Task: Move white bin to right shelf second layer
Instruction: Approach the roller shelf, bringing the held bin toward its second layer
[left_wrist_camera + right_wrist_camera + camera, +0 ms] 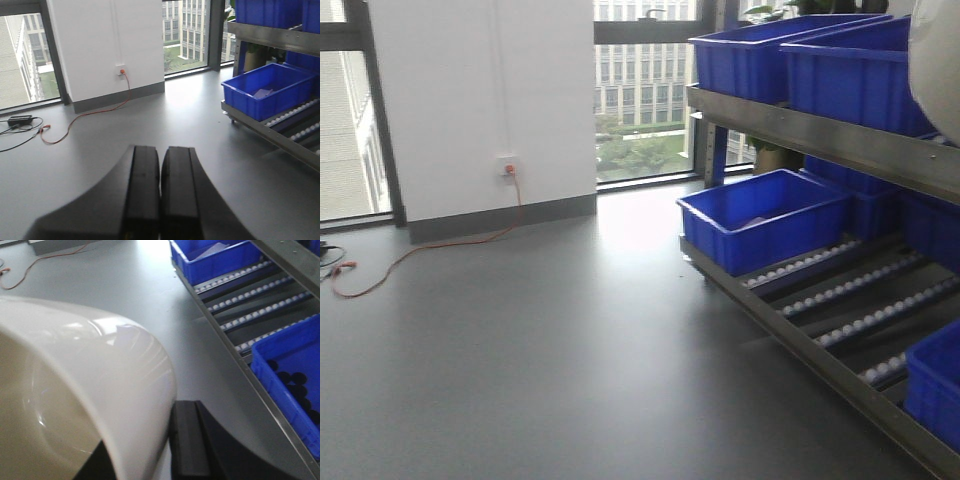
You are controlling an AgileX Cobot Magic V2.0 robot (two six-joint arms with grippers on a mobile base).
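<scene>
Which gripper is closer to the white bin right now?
Right. The right gripper has its fingers clamped on the white bin wall. The left gripper is shut over bare floor, with no white bin in its view.

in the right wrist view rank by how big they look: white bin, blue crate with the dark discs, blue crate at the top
1. white bin: fills the left half, though it is right at the camera
2. blue crate with dark discs: cut off by the frame
3. blue crate at the top: farther away
</scene>
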